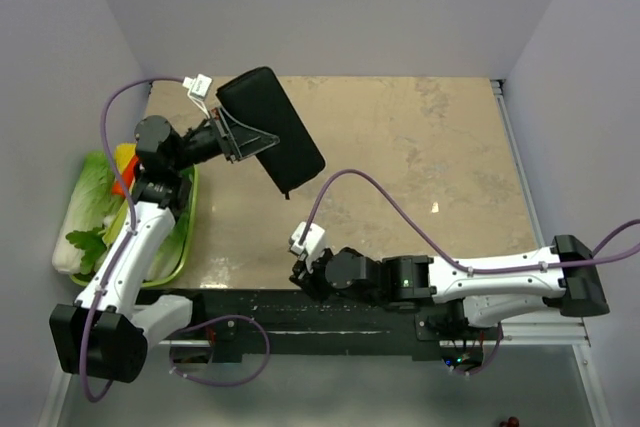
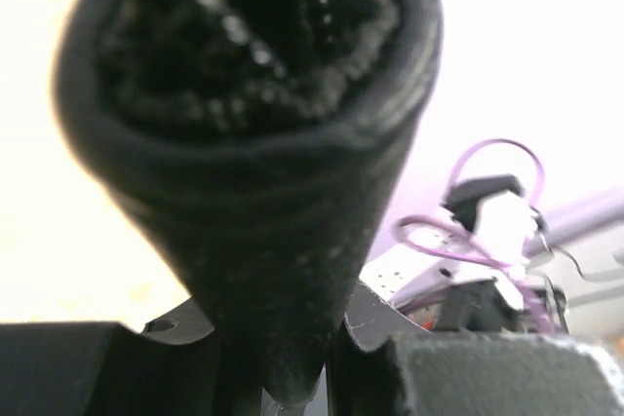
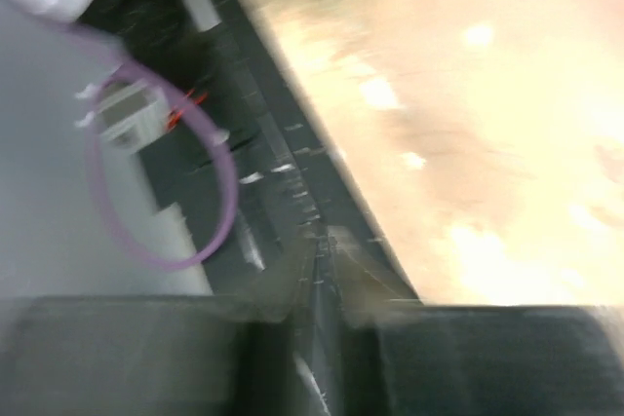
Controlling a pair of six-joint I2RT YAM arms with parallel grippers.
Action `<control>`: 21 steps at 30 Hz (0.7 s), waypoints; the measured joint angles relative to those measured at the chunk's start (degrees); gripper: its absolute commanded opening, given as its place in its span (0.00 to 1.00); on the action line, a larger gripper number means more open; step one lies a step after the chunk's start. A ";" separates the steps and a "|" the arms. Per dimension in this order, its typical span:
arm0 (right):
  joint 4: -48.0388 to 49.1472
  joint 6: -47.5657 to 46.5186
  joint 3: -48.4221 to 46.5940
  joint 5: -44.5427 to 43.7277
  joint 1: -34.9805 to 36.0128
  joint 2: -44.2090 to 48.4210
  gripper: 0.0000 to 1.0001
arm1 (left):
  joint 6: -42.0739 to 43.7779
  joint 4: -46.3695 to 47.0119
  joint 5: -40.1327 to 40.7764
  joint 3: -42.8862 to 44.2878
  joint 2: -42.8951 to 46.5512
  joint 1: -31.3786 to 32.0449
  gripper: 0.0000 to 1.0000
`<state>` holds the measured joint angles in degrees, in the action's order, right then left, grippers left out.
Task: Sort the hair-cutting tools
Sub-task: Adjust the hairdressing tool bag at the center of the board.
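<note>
Left hand point(image 1: 232, 139) is clamped on one edge of the single black case point(image 1: 272, 132), holding it tilted over the counter point(image 1: 420, 157). Right hand point(image 1: 300, 272) sits well to the near side of the case, low at the counter's near edge, fingers slightly open, holding nothing. One green tray point(image 1: 188, 209) of vegetables lies left of the case; where the scissors and combs are, I cannot tell.

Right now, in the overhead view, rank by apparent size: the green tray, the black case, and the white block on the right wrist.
1. Green tray, partly hidden by the left arm.
2. Black case, close behind; it may sit nearer the camera, so these two are unsure.
3. White block, clearly smallest.
</note>
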<state>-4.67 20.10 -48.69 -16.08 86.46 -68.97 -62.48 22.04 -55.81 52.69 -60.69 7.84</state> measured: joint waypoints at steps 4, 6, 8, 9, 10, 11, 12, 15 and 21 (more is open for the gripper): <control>-4.52 -0.57 -1.25 -12.96 -0.83 2.80 0.43 | 3.78 -7.98 2.64 -0.26 -1.60 -0.07 0.00; -6.40 -0.28 -1.25 -15.52 -4.76 6.34 0.49 | 4.17 -7.15 2.89 -1.99 -1.70 -0.07 0.00; -7.87 0.28 -1.05 -17.18 -11.52 11.85 0.55 | 3.52 -3.65 2.10 -5.18 -2.43 0.04 0.00; -8.09 0.50 -0.72 -17.97 -15.30 14.88 0.56 | 3.02 -0.79 1.55 -7.34 -3.30 0.24 0.00; -8.41 0.87 -0.48 -18.25 -18.34 17.40 0.56 | 2.29 1.77 1.14 -9.42 -4.61 0.57 0.00; -8.92 1.14 -0.46 -18.47 -20.85 19.34 0.56 | 1.64 3.80 0.87 -11.19 -6.58 1.09 0.00; -9.25 1.57 -0.46 -18.51 -22.86 20.74 0.55 | 1.22 5.68 0.55 -12.55 -9.05 1.81 0.00; -10.38 3.34 -0.50 -17.53 -26.32 19.63 0.55 | -0.50 10.36 0.63 -14.45 -17.99 6.16 0.00; -12.35 6.58 5.27 -12.28 -33.79 11.91 0.51 | -3.98 21.00 0.52 -14.45 -31.19 16.24 0.00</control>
<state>-17.02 26.68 -43.42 -28.36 52.66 -57.06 -66.46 43.05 -55.29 38.24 -91.88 24.08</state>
